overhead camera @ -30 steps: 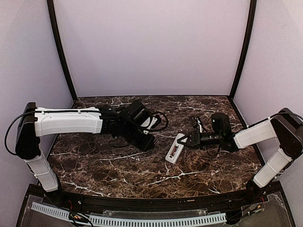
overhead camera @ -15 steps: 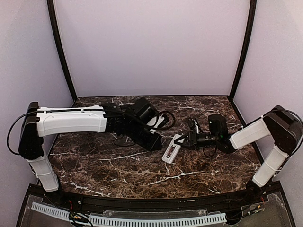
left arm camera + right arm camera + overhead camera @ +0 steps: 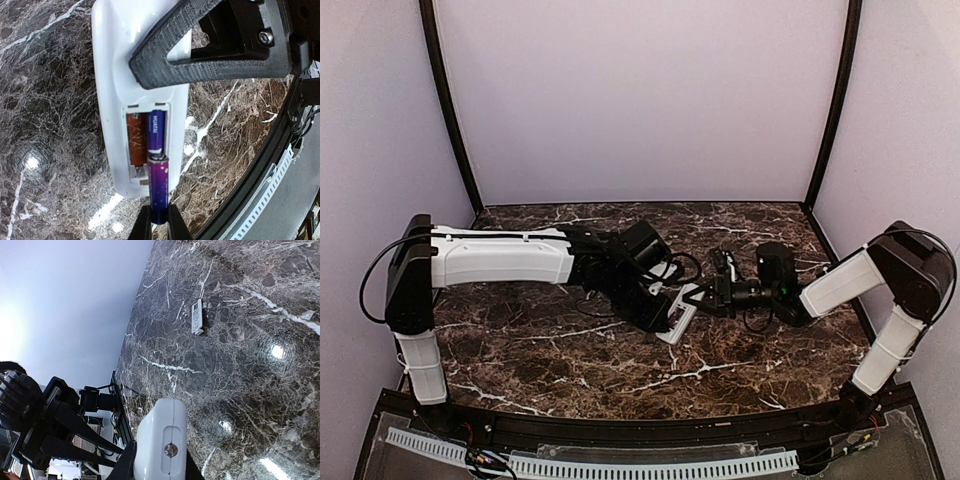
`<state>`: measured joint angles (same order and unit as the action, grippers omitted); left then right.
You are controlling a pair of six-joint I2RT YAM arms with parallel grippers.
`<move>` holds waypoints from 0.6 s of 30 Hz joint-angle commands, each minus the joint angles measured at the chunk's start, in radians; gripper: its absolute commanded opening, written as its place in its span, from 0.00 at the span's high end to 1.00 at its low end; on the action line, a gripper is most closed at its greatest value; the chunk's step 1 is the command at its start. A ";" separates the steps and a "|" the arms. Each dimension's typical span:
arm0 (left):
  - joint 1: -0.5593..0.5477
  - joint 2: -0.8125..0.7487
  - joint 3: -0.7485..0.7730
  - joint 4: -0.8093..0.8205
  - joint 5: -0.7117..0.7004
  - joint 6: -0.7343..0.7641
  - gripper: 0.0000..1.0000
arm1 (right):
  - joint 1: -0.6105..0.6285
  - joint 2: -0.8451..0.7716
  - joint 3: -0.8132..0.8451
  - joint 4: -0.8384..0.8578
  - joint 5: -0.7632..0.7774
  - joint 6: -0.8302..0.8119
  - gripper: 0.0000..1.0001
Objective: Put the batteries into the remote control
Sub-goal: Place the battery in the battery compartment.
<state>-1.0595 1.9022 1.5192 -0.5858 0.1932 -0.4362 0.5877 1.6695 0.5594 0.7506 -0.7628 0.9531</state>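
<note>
Since a second earlier the left arm had reached farther to the right, bringing the left gripper over the remote control. The right gripper had drawn the handset a little leftward above the marble table. From above, both grippers met at the remote near the table's middle, and their jaws were too small to read there.

At the left wrist, the remote control was held back-up with its battery bay exposed. The first battery sat in one slot, and the slot beside it showed bare orange. The left gripper was nearly closed, pinching the second battery by its rear end between two dark fingers. That battery's front end overlapped the bay's near edge, in line with the first; contact could not be judged. A black ribbed finger of the right gripper lay across the handset's far half.

At the right wrist, the right gripper was clamped on the remote control's end. A small pale cover lay well apart on the marble.
</note>
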 commanded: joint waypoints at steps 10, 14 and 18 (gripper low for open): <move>0.005 0.069 0.118 -0.148 0.000 -0.043 0.99 | 0.022 0.015 -0.003 0.115 0.011 0.034 1.00; 0.021 0.075 0.116 -0.148 0.005 -0.068 0.99 | 0.023 0.019 -0.006 0.127 0.008 0.036 1.00; 0.033 0.086 0.118 -0.154 0.012 -0.083 0.98 | 0.023 0.023 -0.006 0.132 0.007 0.037 1.00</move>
<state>-1.0412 1.9697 1.6169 -0.6975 0.1982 -0.4931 0.6014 1.6840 0.5587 0.8158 -0.7578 0.9817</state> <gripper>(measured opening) 0.085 0.189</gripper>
